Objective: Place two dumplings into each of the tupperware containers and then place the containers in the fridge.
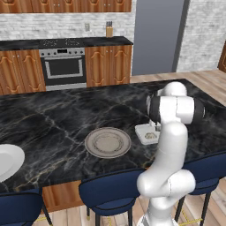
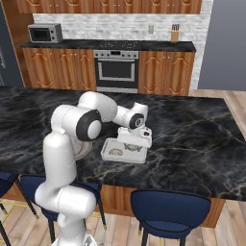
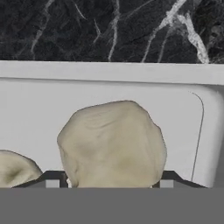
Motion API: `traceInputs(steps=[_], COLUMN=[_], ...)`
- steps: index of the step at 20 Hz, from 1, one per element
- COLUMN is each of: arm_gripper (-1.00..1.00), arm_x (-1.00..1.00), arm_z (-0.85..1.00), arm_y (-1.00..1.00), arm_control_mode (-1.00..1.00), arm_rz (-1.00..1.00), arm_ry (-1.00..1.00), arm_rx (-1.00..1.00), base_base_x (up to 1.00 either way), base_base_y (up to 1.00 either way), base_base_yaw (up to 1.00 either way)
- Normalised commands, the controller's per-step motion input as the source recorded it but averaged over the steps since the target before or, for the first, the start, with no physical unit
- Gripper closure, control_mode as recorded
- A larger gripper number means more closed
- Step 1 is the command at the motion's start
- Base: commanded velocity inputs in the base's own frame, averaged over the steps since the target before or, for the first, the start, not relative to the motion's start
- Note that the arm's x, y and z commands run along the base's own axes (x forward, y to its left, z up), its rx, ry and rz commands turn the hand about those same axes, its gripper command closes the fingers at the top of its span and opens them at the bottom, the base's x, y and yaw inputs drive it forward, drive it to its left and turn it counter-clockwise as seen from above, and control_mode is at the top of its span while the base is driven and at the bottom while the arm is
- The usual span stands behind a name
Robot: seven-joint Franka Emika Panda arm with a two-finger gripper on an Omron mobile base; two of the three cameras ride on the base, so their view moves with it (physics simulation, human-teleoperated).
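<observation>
My gripper (image 3: 109, 181) hangs low inside a pale tupperware container (image 3: 109, 72), its two finger tips pressed against the sides of a beige dumpling (image 3: 111, 142). A second dumpling (image 3: 15, 168) lies in the same tray at the lower left. From the base views, this container (image 2: 111, 144) (image 1: 142, 130) sits on the black marble island near its front edge, with my gripper (image 2: 134, 142) directly over it and two dumplings (image 2: 115, 153) showing inside. The slate-grey fridge (image 1: 156, 35) (image 2: 225, 43) stands shut across the room.
A round grey plate (image 1: 108, 142) lies left of the container, and a white plate (image 1: 6, 161) sits at the island's far left. Blue stools (image 2: 168, 206) line the front edge. The steel oven (image 1: 63, 66) is in the back cabinets.
</observation>
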Motion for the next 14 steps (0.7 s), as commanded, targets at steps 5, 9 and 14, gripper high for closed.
traceInputs(steps=[5,9,14], arm_gripper=[-1.00,-1.00,-1.00], arm_x=[-0.46,-0.49,-0.12], arm_z=[0.14,0.49,0.29], arm_y=[0.45,0.63,0.95], arm_control_mode=[-1.00,-1.00,-1.00], arm_rz=[-0.04,-0.02,-0.07], arm_ry=[0.00,0.00,-0.14], arm_rx=[-0.03,-0.03,-0.02], base_base_x=[0.00,0.00,0.00], base_base_y=[0.00,0.00,0.00], base_base_yaw=[0.00,0.00,0.00])
